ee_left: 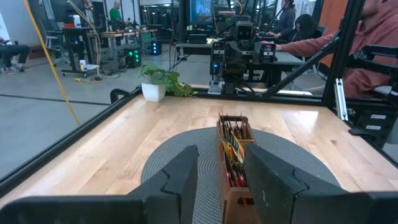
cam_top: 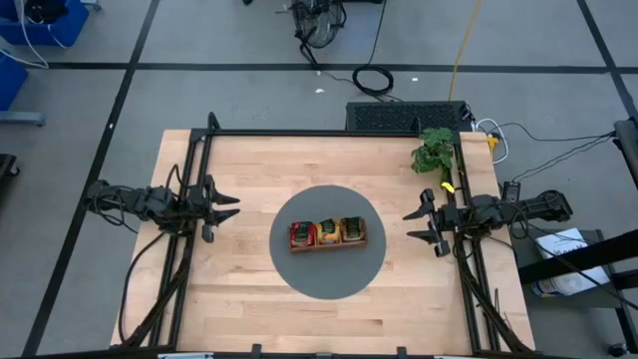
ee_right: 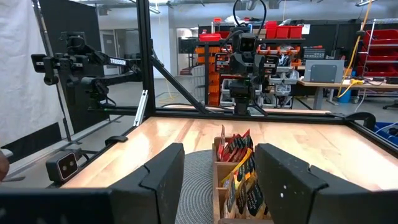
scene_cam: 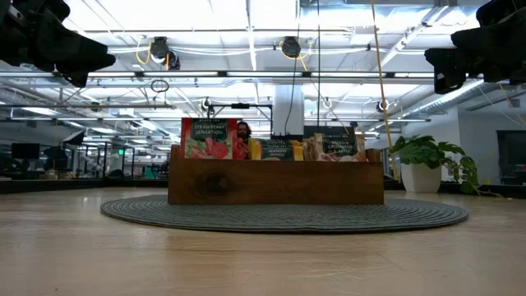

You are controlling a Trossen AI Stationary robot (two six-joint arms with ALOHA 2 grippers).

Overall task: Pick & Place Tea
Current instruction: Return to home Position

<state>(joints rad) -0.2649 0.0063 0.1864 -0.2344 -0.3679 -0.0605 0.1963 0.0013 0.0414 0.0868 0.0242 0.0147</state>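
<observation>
Tea packets (cam_top: 327, 231) stand in wooden tray (cam_top: 365, 240), sorted red / yellow / whitish by compartment. Tray sits ctr of grey mat (cam_top: 299, 274), mid bench (cam_top: 249, 299). L claw (cam_top: 231, 206) & R claw (cam_top: 414, 224) both released, empty, at opposite bench edges, well apart from tray.

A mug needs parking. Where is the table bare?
Bare wood: the strip between the round grey mat and the table edge opposite the green potted plant, and the strip left of that plant. Crowded: the brown wooden tray of tea packets, and beside left hand and right hand.
</observation>
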